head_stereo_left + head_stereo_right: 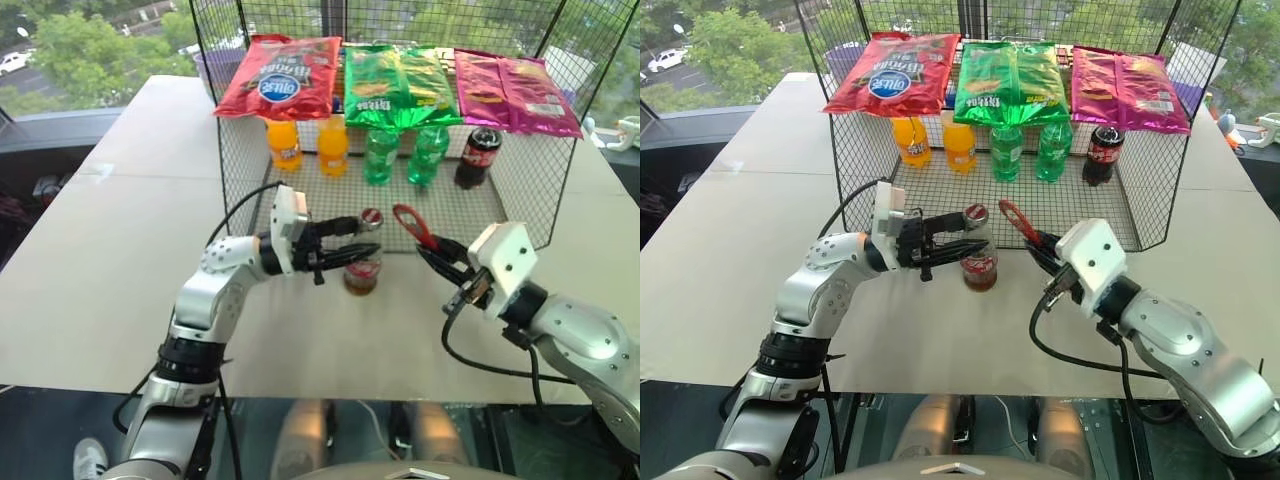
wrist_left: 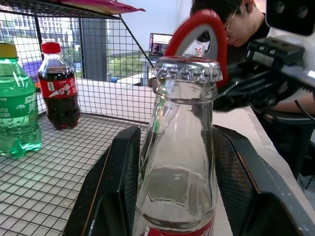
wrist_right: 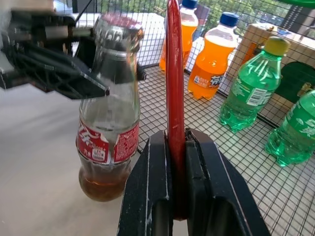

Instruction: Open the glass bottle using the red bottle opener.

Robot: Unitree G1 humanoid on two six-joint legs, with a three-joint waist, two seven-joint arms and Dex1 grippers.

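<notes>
Pale beige surface [image 1: 100, 260] carried a black wire rack [image 1: 530, 200] at its far side; glass bottle [image 1: 362, 272] stood upright on the surface just before the rack; orange, green and cola bottles stood on the rack's mesh floor

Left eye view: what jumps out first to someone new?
The small clear glass bottle with a red label and a little brown cola, cap still on, stands mid-table clamped at the neck by the left gripper. Just to its right, the right gripper holds the flat red bottle opener, ring end up, not yet on the cap. Behind stands a wire-mesh rack of orange, green and cola bottles under snack bags.
</notes>
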